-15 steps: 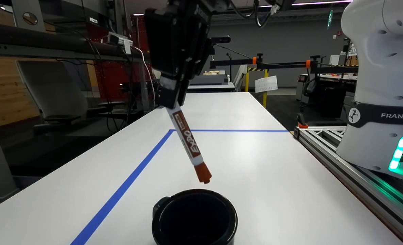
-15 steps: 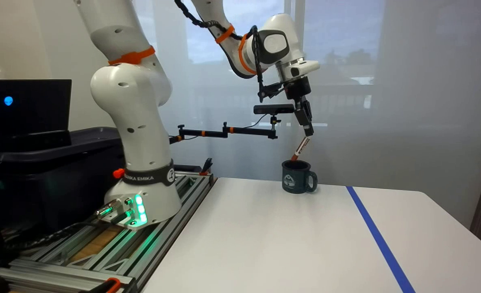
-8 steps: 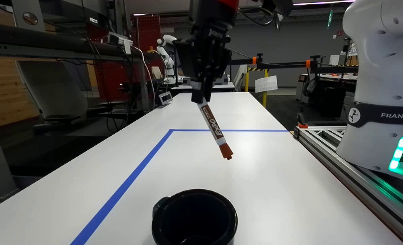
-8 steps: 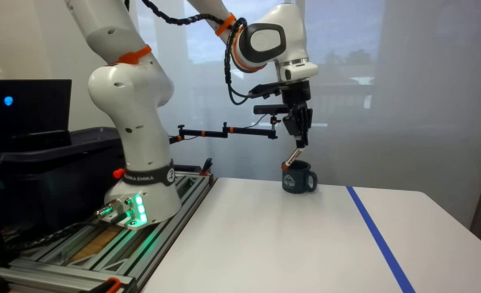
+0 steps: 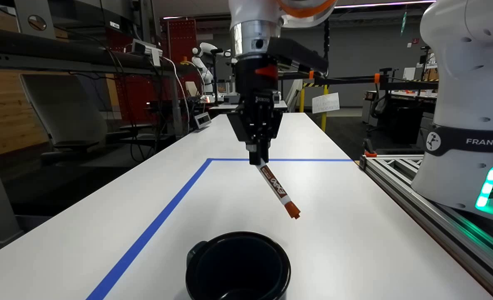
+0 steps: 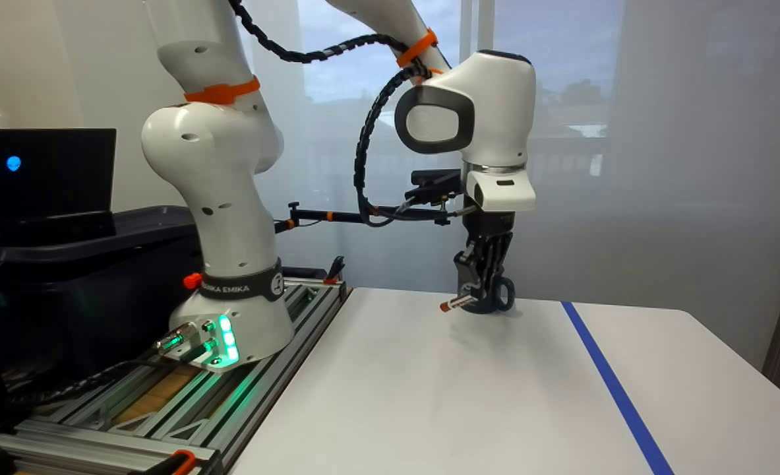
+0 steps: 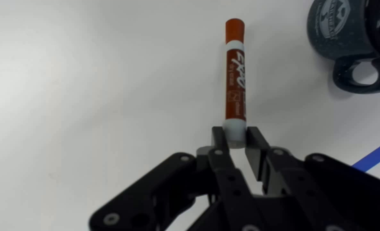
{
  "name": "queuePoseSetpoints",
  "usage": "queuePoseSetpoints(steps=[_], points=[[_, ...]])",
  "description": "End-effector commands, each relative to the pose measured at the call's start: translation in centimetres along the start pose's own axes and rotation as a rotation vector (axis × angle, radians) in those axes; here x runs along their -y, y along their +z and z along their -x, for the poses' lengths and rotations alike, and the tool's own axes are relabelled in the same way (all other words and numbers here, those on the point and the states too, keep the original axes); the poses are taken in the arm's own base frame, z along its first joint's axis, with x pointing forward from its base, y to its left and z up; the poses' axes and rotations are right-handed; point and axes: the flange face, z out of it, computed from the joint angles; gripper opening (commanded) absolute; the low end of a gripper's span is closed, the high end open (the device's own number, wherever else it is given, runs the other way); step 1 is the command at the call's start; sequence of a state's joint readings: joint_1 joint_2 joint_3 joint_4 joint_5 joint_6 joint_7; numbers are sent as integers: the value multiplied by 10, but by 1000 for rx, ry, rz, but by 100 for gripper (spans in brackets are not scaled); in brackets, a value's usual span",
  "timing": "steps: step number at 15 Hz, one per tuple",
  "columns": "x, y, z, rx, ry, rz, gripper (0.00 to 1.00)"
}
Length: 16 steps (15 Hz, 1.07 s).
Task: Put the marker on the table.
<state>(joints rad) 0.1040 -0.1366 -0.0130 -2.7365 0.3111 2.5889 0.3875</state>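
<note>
The marker (image 7: 235,83) has a reddish-brown body, whitish bands and an orange-red cap. My gripper (image 7: 235,134) is shut on its white end, and the cap points away from the fingers. In both exterior views the marker (image 5: 276,185) (image 6: 457,303) hangs tilted, cap end lower, close over the white table (image 5: 334,233). Whether the cap touches the table I cannot tell. In an exterior view the gripper (image 5: 259,160) is beyond the mug and above the tabletop. The table also fills the wrist view (image 7: 112,96).
A dark green mug (image 5: 238,266) stands upright near the gripper; it shows at the wrist view's upper right (image 7: 340,35), and its handle shows behind the gripper (image 6: 507,293). A blue tape line (image 6: 617,389) crosses the table. The metal-railed bench (image 6: 310,330) borders one side.
The gripper has swung to near vertical and moved down beside the mug with the marker in it. The marker is lower and lies flatter. The mug has not moved.
</note>
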Motion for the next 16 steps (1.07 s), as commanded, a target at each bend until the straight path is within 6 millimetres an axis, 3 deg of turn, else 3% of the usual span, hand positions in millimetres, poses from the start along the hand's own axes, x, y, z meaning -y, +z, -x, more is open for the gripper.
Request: queuePoseSetpoints(steps=[1, 7, 12, 16], points=[[-1, 27, -25, 11, -12, -11, 5], [8, 74, -43, -3, -54, 13, 5], [24, 106, -46, -87, -129, 61, 5], [39, 105, -38, -186, -209, 75, 5]])
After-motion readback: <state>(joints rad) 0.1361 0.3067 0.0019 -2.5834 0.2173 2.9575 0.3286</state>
